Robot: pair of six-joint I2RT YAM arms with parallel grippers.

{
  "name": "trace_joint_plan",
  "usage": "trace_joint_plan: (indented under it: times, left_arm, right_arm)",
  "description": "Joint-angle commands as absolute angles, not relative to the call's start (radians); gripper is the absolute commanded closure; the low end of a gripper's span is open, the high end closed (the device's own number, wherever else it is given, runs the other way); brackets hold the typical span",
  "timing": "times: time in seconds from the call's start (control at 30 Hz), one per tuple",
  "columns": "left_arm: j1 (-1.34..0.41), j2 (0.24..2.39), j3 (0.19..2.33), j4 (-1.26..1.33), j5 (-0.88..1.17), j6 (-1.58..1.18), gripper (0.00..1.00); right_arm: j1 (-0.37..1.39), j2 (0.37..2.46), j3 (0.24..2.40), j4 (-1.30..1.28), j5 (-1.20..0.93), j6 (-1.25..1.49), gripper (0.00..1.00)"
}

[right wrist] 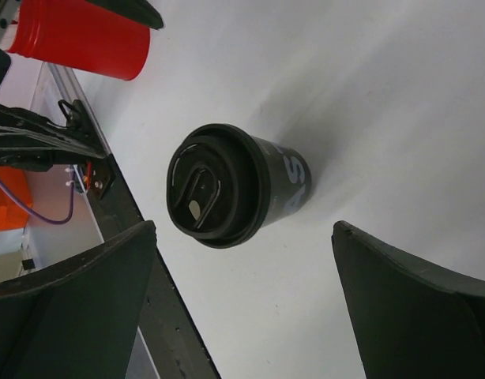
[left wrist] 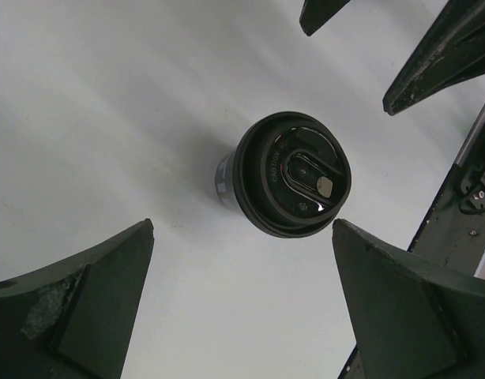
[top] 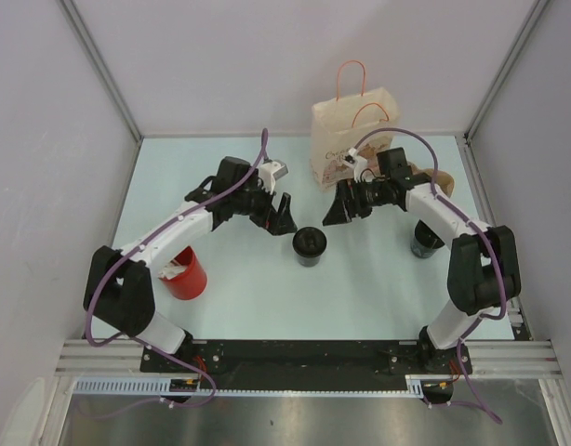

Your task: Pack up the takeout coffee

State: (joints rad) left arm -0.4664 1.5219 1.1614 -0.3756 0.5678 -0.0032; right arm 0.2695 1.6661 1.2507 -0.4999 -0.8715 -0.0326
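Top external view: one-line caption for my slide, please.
Open left claw and open right claw flank the lidded black coffee cup; paper bag stands behind, red cup near left.

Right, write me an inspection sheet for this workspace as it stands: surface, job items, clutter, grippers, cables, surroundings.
Surface: pale table top, no spills seen.
Job's things: black lidded takeout coffee cup upright at centre; cream paper bag with orange handles upright at the far edge; second dark cup, partly hidden by the right arm.
Clutter: red plastic cup under the left arm; brown item behind the right arm, cannot tell what.
Grippers: left gripper and right gripper both open and empty, on either side of the centre cup, not touching it.
Cables: purple cables run along both arms; none seen on the table.
Surroundings: pale walls on three sides; metal rail at the near edge.
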Motion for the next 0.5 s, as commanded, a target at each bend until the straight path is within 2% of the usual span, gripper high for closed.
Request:
trace_joint_plan:
  times: [0.0,0.47]
  left_arm:
    - [-0.469,1.47,1.131,-0.314,0.612,-0.022,0.01]
    - [-0.471,1.555,1.192,-0.379,0.646,0.037,0.01]
  right_arm:
    - [0.308,1.669,1.246,-0.437,-0.931,-0.005,0.04]
    - [0.382,1.753,1.224,-0.41,-0.871,0.009,0.07]
